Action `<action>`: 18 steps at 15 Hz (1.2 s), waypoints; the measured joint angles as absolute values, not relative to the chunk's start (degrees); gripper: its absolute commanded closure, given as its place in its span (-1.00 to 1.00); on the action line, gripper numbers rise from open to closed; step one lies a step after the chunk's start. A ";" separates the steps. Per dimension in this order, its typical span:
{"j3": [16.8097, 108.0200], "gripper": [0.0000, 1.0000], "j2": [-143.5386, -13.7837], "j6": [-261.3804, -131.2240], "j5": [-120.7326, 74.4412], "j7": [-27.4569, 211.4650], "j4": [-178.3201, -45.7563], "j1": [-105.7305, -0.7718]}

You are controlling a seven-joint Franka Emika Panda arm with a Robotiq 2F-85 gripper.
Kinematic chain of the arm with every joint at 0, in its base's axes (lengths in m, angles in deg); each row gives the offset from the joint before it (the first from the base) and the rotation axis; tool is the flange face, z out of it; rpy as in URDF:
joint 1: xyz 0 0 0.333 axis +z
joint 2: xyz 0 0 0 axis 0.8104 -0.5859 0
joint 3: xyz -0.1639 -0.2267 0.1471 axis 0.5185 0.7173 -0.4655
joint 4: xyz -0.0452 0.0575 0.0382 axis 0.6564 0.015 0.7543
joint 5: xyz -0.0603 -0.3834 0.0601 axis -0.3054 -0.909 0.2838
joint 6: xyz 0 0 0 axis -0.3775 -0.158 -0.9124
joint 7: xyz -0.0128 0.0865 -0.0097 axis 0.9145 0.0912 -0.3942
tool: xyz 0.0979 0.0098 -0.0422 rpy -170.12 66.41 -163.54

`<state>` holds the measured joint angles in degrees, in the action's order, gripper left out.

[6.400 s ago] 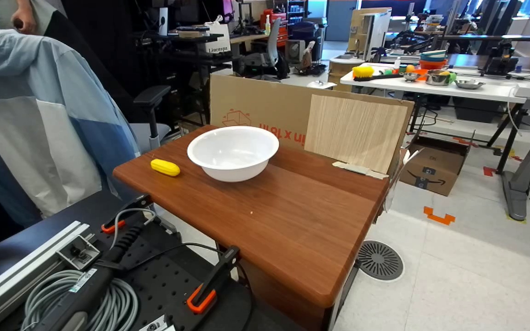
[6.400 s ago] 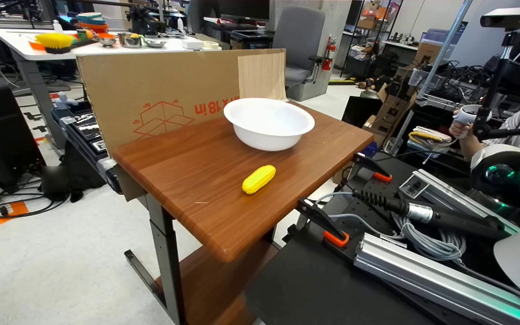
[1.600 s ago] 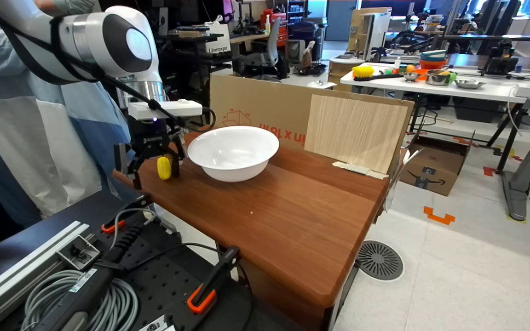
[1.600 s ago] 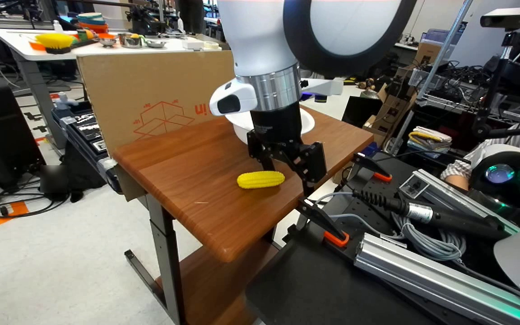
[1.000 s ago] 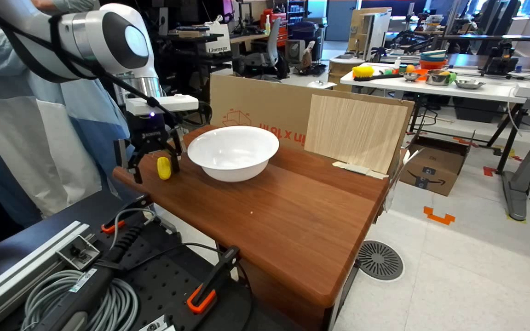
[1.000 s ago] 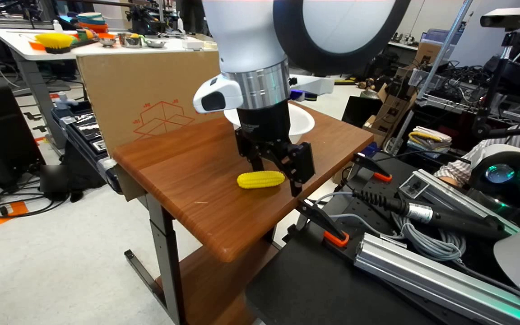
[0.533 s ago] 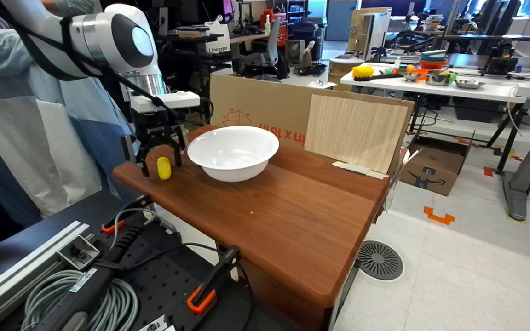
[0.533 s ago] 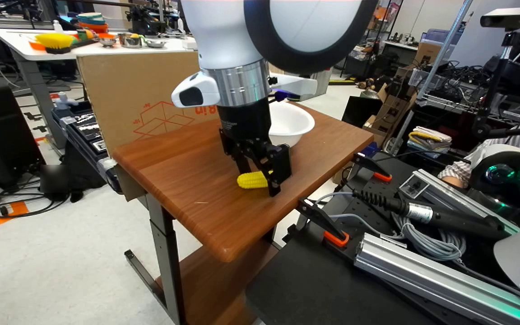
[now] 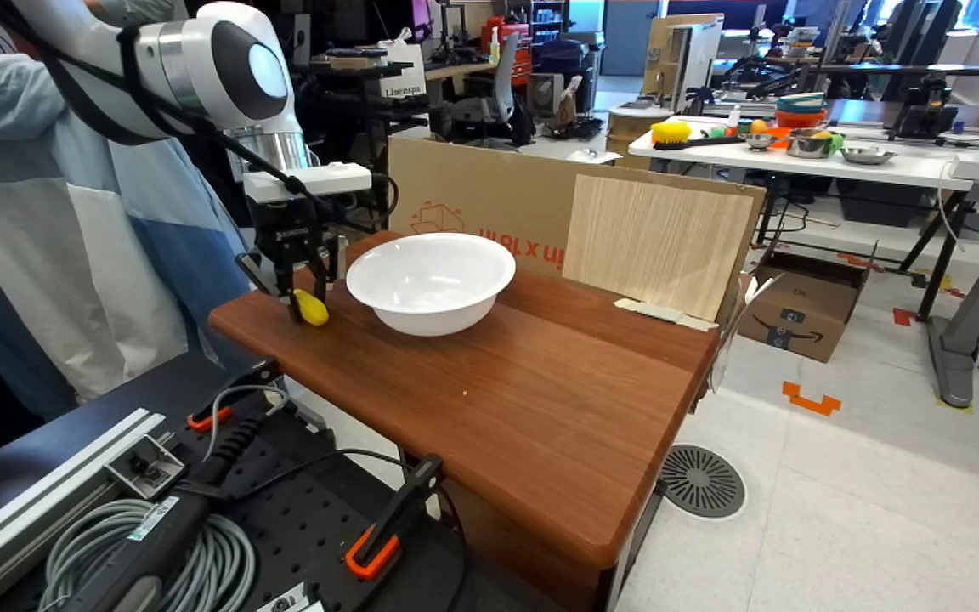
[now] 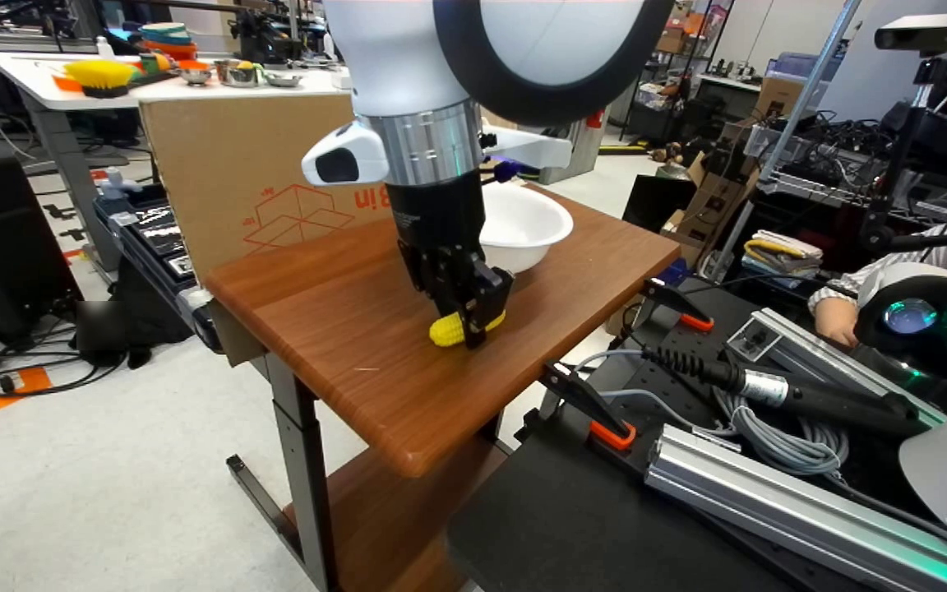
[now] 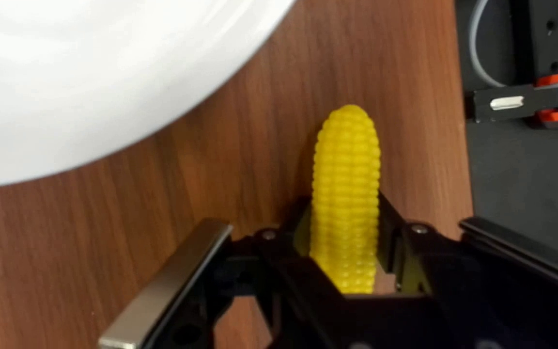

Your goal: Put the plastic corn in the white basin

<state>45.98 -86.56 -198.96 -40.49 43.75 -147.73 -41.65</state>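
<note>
The bright yellow plastic corn [image 11: 347, 165] lies lengthwise between the dark fingers of my gripper [image 11: 344, 218] in the wrist view, and both pads press its sides. In both exterior views the corn [image 9: 313, 308] is low at the wooden tabletop; whether it touches the wood I cannot tell. My gripper [image 10: 461, 325] points down over it, and one finger hides part of the corn [image 10: 445, 330]. The white basin [image 9: 430, 285] stands upright beside the gripper, its visible inside bare. Part of the basin [image 10: 527, 222] is behind the arm in an exterior view.
The brown table [image 9: 489, 408] has an upright cardboard sheet [image 9: 489, 183] along its back edge. Black and orange clamps [image 10: 597, 407] grip the near edge by the dark base. In the wrist view the basin's rim [image 11: 172, 118] is close to the corn on the left.
My gripper has moved over the corn, lowered around it, and shut from wide open. The corn has turned slightly between the fingers. The basin has not moved.
</note>
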 measured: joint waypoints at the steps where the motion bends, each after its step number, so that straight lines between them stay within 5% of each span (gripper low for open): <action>1: 45.77 0.85 -86.53 -198.96 -40.47 43.89 -147.73 -41.65; 10: 42.03 0.84 -70.14 -186.90 -32.11 41.82 -156.41 -42.92; 18: 54.76 0.84 -65.27 -173.85 -20.29 34.27 -143.91 -52.37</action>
<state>54.76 -65.27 -173.85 -20.29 34.27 -143.91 -52.37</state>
